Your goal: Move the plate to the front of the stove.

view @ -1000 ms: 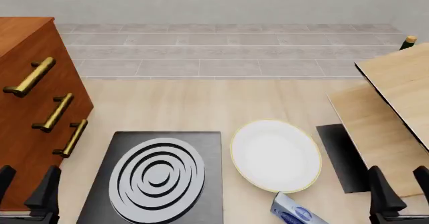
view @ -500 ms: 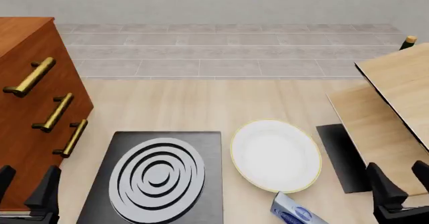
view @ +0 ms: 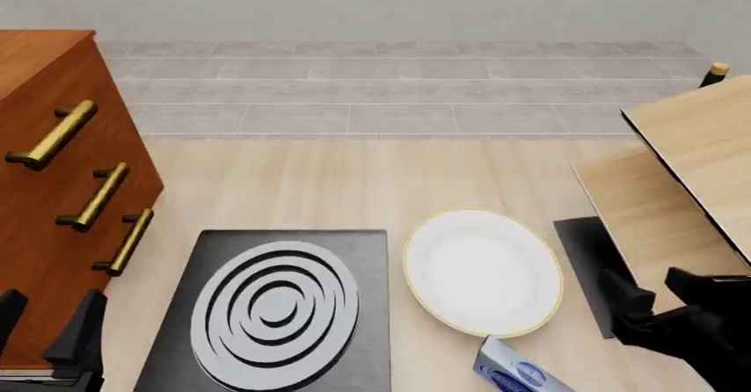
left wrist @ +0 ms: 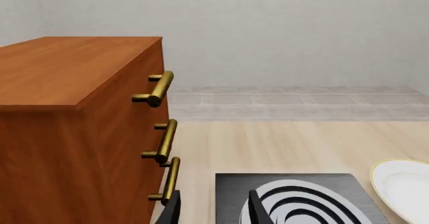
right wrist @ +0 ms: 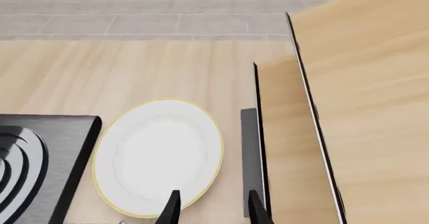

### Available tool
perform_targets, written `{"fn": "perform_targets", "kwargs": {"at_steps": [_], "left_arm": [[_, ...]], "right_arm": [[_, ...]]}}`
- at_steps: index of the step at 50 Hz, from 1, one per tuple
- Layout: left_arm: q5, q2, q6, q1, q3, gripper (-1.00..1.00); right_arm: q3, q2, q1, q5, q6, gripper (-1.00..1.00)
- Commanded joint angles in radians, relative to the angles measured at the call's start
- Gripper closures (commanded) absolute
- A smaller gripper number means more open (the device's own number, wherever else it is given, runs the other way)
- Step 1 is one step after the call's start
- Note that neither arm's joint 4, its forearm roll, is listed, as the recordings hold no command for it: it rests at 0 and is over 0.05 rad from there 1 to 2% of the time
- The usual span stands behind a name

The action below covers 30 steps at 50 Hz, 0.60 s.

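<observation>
The white plate [view: 483, 273] with its thin yellow rim lies flat on the table, just right of the dark stove [view: 358, 256] and its grey ring burner. My right gripper [view: 664, 292] hovers open to the right of the plate, over a black flat rectangle. In the right wrist view its fingertips [right wrist: 173, 204] frame the plate's [right wrist: 157, 153] near right rim, with nothing between them. The left gripper [view: 47, 322] stands open at the stove's near left corner. In the left wrist view the left gripper [left wrist: 214, 211] looks over the stove [left wrist: 231, 184], with the plate [left wrist: 402, 184] at the edge.
A wooden dresser [view: 47, 172] with brass handles stands at the left. Stepped wooden boards [view: 692, 163] rise at the right, beside the black flat rectangle [view: 586, 260]. A blue-and-white pack [view: 516, 374] lies near the plate's front edge. A bottle top [view: 717, 72] shows at the far right.
My right gripper has moved left and forward toward the plate and has turned. The left arm, the plate and the stove have not moved.
</observation>
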Motion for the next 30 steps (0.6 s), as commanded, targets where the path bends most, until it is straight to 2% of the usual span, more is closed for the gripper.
{"fn": "perform_targets", "kwargs": {"at_steps": [1,5,16,18,19,22,23,30], "left_arm": [[0.000,0.000,0.000,0.000,0.000,-1.00],[0.000,0.000,0.000,0.000,0.000,-1.00],[0.000,0.000,0.000,0.000,0.000,-1.00],[0.000,0.000,0.000,0.000,0.000,-1.00],[0.000,0.000,0.000,0.000,0.000,-1.00],[0.000,0.000,0.000,0.000,0.000,-1.00],[0.000,0.000,0.000,0.000,0.000,-1.00],[0.000,0.000,0.000,0.000,0.000,-1.00]], "right_arm": [[0.000,0.079,0.014,-0.013,0.041,-1.00],[0.006,0.060,0.027,0.018,0.045,-1.00],[0.024,0.065,0.073,0.058,0.099,-1.00],[0.028,0.082,0.081,0.052,0.108,-1.00],[0.031,0.093,0.090,0.047,0.130,-1.00],[0.028,0.089,0.089,0.051,0.126,-1.00],[0.030,0.102,0.099,0.048,0.145,-1.00],[0.034,0.141,0.108,0.014,0.174,-1.00]]}}
